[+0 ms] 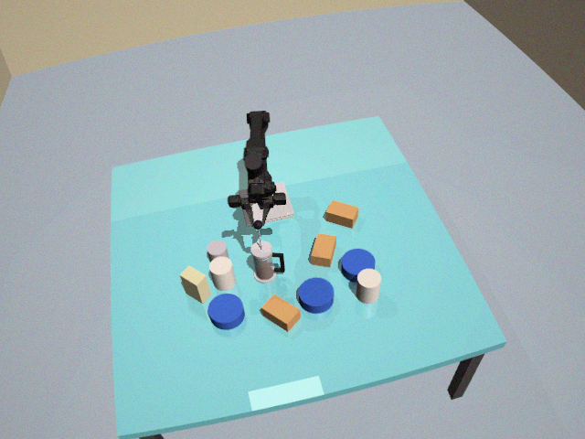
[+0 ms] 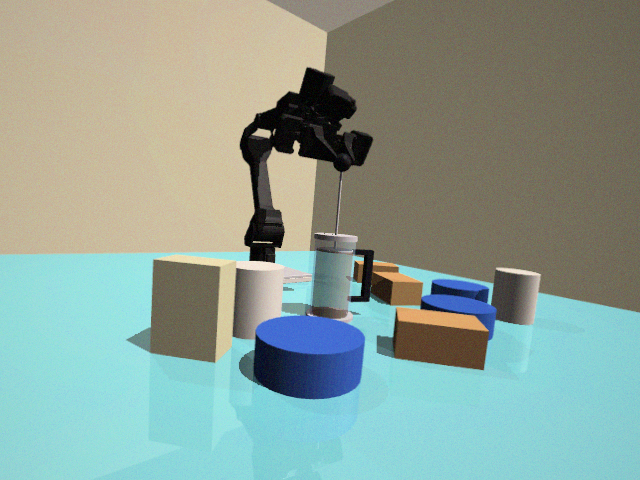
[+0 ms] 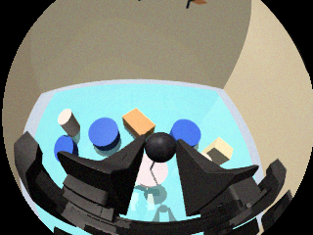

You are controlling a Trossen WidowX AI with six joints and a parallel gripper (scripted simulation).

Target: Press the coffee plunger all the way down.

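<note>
The end effector (image 3: 160, 151) grips the plunger's round black knob (image 2: 342, 163); its thin rod stands fully raised above the upright glass press (image 2: 334, 276) on the counter (image 2: 103, 392).

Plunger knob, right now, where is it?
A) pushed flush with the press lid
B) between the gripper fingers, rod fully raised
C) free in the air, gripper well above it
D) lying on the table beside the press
B: in the wrist view the black plunger knob sits pinched between the gripper fingers, and the exterior view shows the rod standing tall above the press lid.
</note>
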